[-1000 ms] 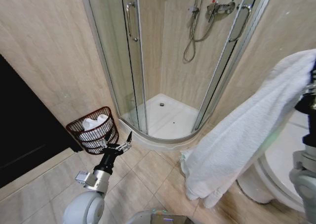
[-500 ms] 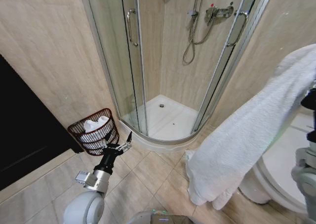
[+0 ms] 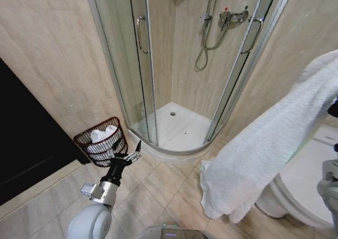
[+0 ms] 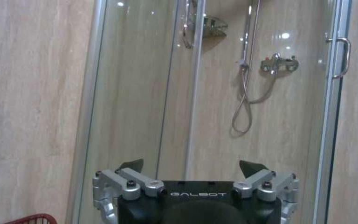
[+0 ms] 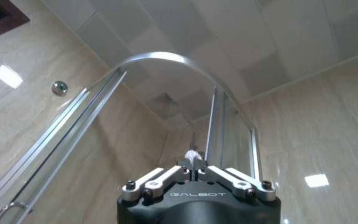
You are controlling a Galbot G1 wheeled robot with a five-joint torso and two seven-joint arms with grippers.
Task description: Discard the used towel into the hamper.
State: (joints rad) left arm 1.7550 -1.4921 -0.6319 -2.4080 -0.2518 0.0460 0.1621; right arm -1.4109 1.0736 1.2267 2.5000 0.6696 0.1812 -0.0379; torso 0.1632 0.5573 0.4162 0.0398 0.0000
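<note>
The right tool is pinching the towel, which is now hanging slightly higher and farther right of the shower than before. The hamper is sitting left of the shower, with the left tool, spread wide, hovering just beside it.

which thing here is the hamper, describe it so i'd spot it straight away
Start at the glass shower cabin in the corner. On the tiled floor to its left, against the beige wall, sits the hamper, just beyond the left gripper. It is a small round dark red wire basket with white cloth inside.
</note>
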